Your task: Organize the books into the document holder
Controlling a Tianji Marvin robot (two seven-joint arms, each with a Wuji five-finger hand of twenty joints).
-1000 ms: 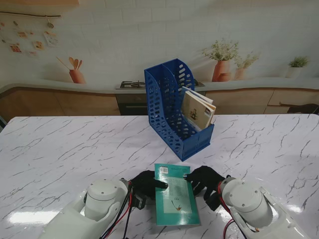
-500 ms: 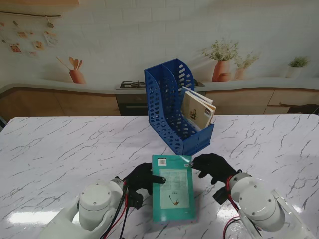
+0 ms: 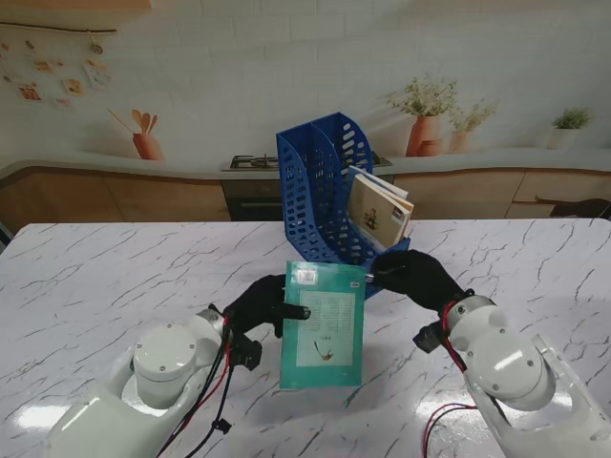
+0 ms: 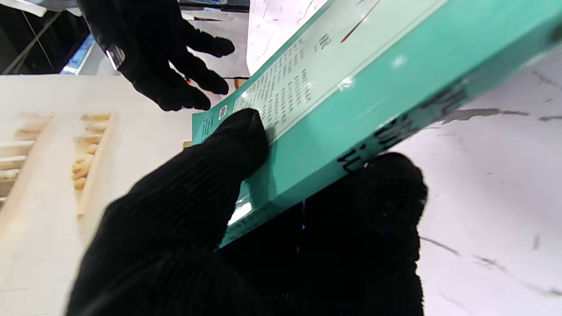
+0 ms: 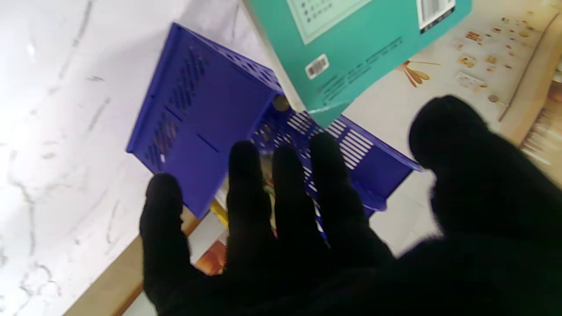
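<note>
A teal book (image 3: 323,329) is lifted off the table and tilted up, its back cover facing me. My left hand (image 3: 267,305) is shut on its left edge; the left wrist view shows the thumb (image 4: 219,175) on the cover of the book (image 4: 351,87) and the fingers (image 4: 382,206) under the spine. My right hand (image 3: 415,279) is open, fingers spread, by the book's far right corner; the right wrist view shows this hand (image 5: 307,228) a little apart from the book (image 5: 351,39). The blue document holder (image 3: 320,191) stands just beyond, with a book (image 3: 378,212) in its right slot.
The marble table (image 3: 115,286) stretches left and right of the holder (image 5: 206,109). A kitchen backdrop wall stands behind the table's far edge. The white forearms rise from the near corners.
The teal book has risen from lying flat on the table to tilted up, carried farther from me toward the holder. My right hand has moved from the cover to the far corner.
</note>
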